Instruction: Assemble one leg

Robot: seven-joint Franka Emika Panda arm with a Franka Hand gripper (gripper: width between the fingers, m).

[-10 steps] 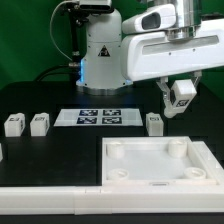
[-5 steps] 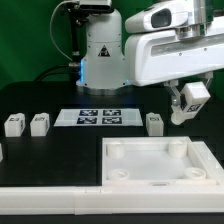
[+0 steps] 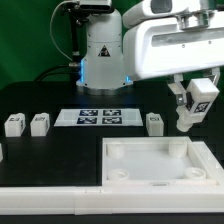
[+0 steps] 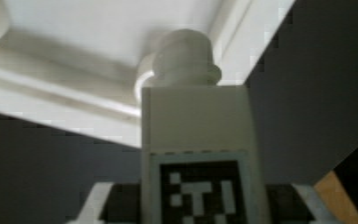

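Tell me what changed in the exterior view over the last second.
The gripper, shut on a leg, carried it toward the exterior view's right and slightly up, turning it so its free end points more downward, above the panel. Nothing was taken hold of or let go. The three loose legs, the marker board and the panel stayed put.

The panel (image 3: 140,160) sits at the near edge, exterior view's right; marker board (image 3: 98,117) behind it; leg (image 3: 190,115) above the panel's far corner.
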